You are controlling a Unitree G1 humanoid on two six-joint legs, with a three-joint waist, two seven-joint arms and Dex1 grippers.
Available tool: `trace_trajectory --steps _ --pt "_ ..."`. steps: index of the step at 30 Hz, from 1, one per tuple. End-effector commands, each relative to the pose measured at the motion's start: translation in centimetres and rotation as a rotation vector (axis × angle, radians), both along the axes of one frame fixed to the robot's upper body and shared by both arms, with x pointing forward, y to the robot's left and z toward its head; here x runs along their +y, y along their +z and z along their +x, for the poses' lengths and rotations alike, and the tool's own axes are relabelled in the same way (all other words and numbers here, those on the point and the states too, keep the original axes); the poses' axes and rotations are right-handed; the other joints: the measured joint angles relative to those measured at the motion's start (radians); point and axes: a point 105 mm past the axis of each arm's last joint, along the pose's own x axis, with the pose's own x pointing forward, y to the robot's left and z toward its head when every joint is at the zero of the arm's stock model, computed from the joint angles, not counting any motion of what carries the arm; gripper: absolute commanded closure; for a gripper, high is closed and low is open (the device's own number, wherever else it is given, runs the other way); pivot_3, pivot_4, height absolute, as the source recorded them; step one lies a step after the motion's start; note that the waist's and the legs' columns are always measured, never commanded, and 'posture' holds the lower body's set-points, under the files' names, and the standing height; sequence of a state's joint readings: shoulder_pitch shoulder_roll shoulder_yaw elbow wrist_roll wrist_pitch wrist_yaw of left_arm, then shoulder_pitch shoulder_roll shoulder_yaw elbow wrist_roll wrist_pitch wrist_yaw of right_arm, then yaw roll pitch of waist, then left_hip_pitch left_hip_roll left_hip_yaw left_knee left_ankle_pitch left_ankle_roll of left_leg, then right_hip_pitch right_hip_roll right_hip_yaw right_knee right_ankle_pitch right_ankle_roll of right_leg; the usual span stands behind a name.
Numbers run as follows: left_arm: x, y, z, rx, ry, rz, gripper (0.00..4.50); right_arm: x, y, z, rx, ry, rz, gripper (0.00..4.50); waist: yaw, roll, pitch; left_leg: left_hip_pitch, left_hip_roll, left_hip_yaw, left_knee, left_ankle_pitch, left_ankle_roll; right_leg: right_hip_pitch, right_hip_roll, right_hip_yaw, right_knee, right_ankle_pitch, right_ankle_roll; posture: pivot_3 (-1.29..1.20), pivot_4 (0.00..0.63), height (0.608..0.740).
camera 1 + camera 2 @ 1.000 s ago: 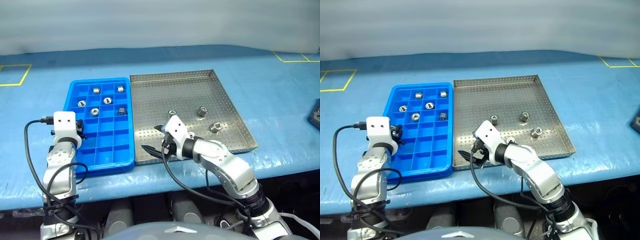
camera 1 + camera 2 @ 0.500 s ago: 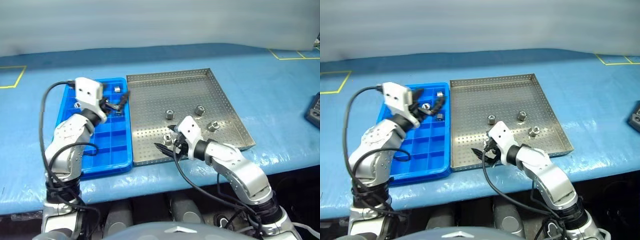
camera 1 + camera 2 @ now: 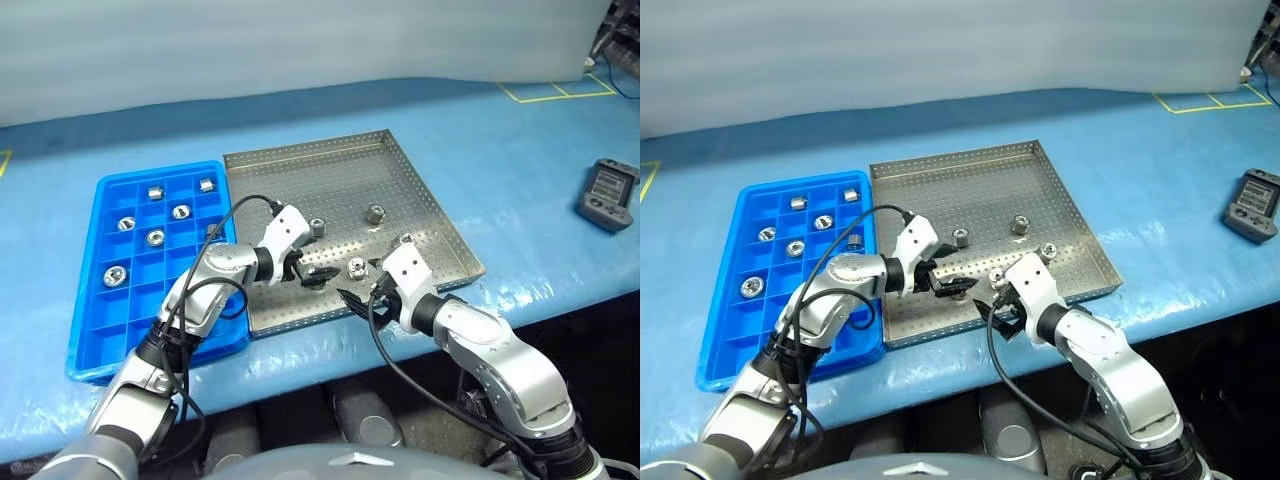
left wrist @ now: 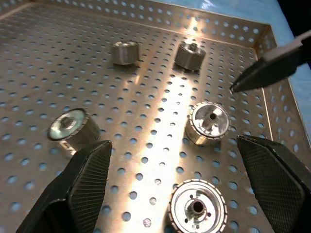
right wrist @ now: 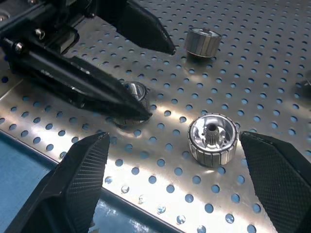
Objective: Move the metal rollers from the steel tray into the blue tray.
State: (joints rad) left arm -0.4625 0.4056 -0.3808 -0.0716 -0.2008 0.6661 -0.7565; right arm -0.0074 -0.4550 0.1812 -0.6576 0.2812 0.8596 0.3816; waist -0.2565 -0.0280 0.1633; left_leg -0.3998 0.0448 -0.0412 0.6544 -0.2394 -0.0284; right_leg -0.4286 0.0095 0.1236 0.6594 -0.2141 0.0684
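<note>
The steel tray [image 3: 300, 170] lies mid-table and holds several metal rollers [image 4: 209, 123], among them one [image 3: 317, 227] and another [image 3: 376, 213] toward its middle. The blue tray [image 3: 88, 340] lies beside it on the left with several rollers [image 3: 155, 237] in its compartments. My left gripper [image 3: 312, 273] hangs open low over the steel tray's near part. One of its fingertips [image 5: 138, 110] is beside a roller [image 5: 136, 90]. My right gripper [image 3: 360, 297] is open at the tray's front rim, with a roller [image 5: 213, 138] lying ahead of its fingers. Nothing is held.
A dark handheld device [image 3: 608, 195] lies at the far right on the blue table cover. Yellow tape marks [image 3: 555, 92] sit at the back right. The table's front edge runs just behind both grippers.
My left arm swung right from the blue tray's left side to over the steel tray and its gripper opened; one more roller lies in the blue tray. The camera view turned right.
</note>
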Motion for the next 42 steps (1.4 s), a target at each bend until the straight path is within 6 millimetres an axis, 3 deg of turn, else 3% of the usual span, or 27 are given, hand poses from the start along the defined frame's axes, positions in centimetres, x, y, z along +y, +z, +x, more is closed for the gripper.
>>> trace_trajectory --steps 1,3,6,13,16,20,22,25,33,37,42 --pt "0.1 0.0 0.1 -0.043 -0.044 0.07 0.04 0.2 1.4 -0.2 -0.052 -0.001 0.024 0.0 -0.011 0.0 0.0 0.0 0.0 0.0 0.0 0.0 0.0 0.0 0.0 0.0 0.0 0.0 0.0 -0.28 0.15 0.74" --pt "0.4 -0.4 0.0 -0.042 -0.046 0.109 0.04 0.3 1.4 -0.2 -0.053 -0.001 0.027 0.0 -0.022 0.0 0.0 0.0 0.0 0.0 0.0 0.0 0.0 0.0 0.0 0.0 0.0 0.0 0.0 -0.28 0.15 0.74" --pt "1.1 -1.1 -0.2 -0.044 -0.048 0.175 0.59 0.5 1.4 -0.2 -0.054 0.003 0.03 0.0 -0.032 0.0 0.0 0.0 0.0 0.0 -0.001 0.0 0.0 0.0 0.0 0.0 0.0 0.0 0.0 -0.27 0.15 0.74" --pt "1.4 -0.7 -0.6 -0.055 -0.044 0.161 2.81 1.1 1.6 0.1 -0.059 0.03 0.039 0.0 -0.03 0.0 0.0 0.0 0.0 0.0 -0.003 0.0 0.0 -0.001 0.0 0.0 -0.001 -0.001 -0.001 -0.24 0.15 0.74" --pt "1.1 1.1 -0.2 -0.089 0.007 0.056 2.8 1.3 1.7 0.2 -0.06 0.045 0.039 0.0 -0.026 0.0 0.0 0.0 0.0 0.0 -0.004 0.0 0.0 -0.001 0.0 0.0 -0.001 -0.001 0.0 -0.22 0.15 0.74" --pt "2.4 5.7 2.0 -0.226 0.25 -0.166 2.8 2.1 1.8 0.3 -0.062 0.085 0.046 0.0 -0.017 0.0 0.001 0.0 0.0 0.0 -0.005 0.0 0.0 -0.001 0.0 0.0 -0.001 0.001 0.003 -0.2 0.15 0.74" --pt "5.0 7.8 3.5 -0.329 0.48 -0.231 2.8 2.6 1.9 0.3 -0.063 0.11 0.051 0.0 -0.011 0.0 0.001 0.0 0.0 0.0 -0.004 0.0 0.0 -0.001 0.0 0.0 -0.001 0.001 0.004 -0.19 0.15 0.74" --pt "8.7 9.3 3.5 -0.44 0.722 -0.259 2.8 3.5 2.0 0.3 -0.065 0.155 0.059 0.0 -0.006 0.0 0.0 0.002 0.0 0.0 -0.005 0.0 0.0 0.0 0.001 0.0 0.0 0.001 0.004 -0.17 0.15 0.74" --pt "15.5 8.6 -0.9 -0.549 1.08 -0.137 2.8 6.2 2.4 0.6 -0.073 0.304 0.073 0.0 0.057 -0.001 0.001 0.002 0.0 -0.001 -0.006 0.0 0.0 0.0 0.0 0.0 -0.001 0.001 0.004 -0.05 0.15 0.74" --pt "17.1 7.1 -3.0 -0.5 1.17 -0.092 2.8 7.6 2.7 0.6 -0.079 0.378 0.081 0.0 0.101 -0.002 0.001 0.002 0.0 -0.001 -0.005 0.0 0.0 0.0 0.0 -0.001 -0.001 0.001 0.003 -0.01 0.15 0.74" --pt "17.5 5.1 -5.5 -0.417 1.221 -0.038 2.8 8.4 2.8 0.5 -0.083 0.431 0.087 0.0 0.148 -0.002 0.001 0.002 0.0 -0.001 -0.005 0.0 0.0 0.0 0.0 -0.001 -0.001 -0.002 -0.001 0.02 0.15 0.74"
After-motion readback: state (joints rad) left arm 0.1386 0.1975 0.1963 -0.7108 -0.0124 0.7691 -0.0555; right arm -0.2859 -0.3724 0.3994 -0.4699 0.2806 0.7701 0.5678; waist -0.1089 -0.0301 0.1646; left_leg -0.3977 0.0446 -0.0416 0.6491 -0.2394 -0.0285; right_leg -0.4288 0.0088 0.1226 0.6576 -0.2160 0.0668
